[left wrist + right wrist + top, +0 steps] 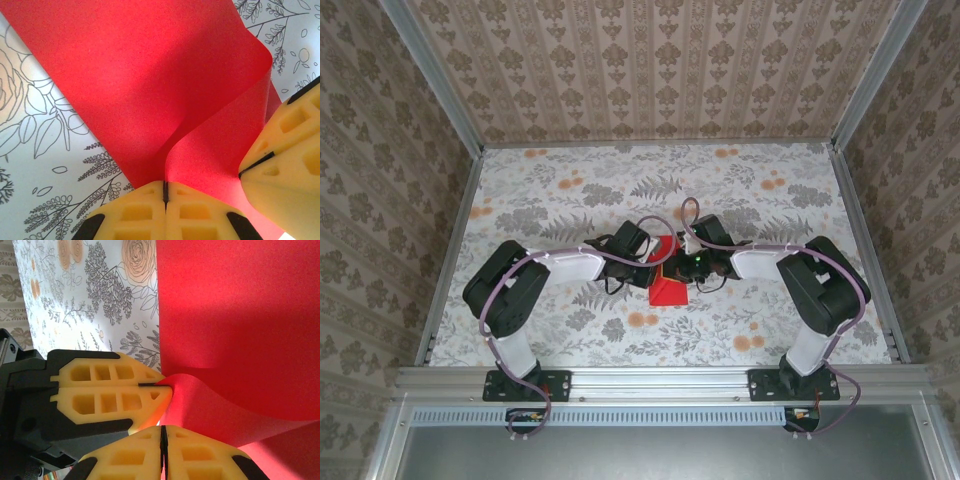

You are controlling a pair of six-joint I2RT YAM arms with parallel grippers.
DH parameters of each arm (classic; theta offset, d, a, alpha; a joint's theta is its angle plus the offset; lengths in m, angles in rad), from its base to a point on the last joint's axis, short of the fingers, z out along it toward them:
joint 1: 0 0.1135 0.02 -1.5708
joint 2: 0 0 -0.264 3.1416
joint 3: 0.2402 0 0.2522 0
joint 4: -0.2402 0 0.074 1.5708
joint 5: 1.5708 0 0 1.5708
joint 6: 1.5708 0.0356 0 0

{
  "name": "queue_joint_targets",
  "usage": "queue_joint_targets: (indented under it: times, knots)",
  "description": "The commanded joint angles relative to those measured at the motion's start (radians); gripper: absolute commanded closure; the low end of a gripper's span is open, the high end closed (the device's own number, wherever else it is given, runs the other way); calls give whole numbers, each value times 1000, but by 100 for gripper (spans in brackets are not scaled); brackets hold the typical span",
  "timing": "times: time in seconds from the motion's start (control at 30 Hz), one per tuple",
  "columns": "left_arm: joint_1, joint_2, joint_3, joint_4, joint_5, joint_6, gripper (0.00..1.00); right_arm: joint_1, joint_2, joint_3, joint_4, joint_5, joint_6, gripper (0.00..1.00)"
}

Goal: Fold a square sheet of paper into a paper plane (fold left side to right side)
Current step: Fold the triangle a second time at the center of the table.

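The square sheet of paper (669,288) is bright red and lies at the table's middle, one edge lifted and curling over the flat part (150,85). My left gripper (165,186) is shut on that raised edge. In the right wrist view the left gripper (162,384) pinches the curl of the sheet (240,315) from the left. My right gripper (161,429) is slightly open near the same flap just beside it, and its yellow fingers (285,150) almost touch the left ones. From above, both grippers (658,263) (682,265) meet over the paper. The sheet has no plane shape.
The flower-patterned tabletop (570,200) spreads out on every side of the paper. Patterned walls with metal rails (455,230) close it in on three sides. Both arm bases sit on the near rail (660,380).
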Motion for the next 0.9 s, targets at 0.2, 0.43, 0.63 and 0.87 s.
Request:
queue_joint_targets:
  times: [0.2, 0.43, 0.63, 0.87]
  knots:
    - [-11, 12, 7, -56, -18, 19, 99, 5, 30, 31, -64, 20, -43, 89]
    - [-10, 8, 5, -57, -21, 20, 99, 5, 41, 32, -81, 36, -48, 89]
    - [-11, 5, 2, -59, -25, 19, 99, 5, 49, 35, -106, 52, -57, 89]
    - [-10, 5, 2, -60, -26, 19, 99, 4, 65, 43, -130, 58, -64, 89]
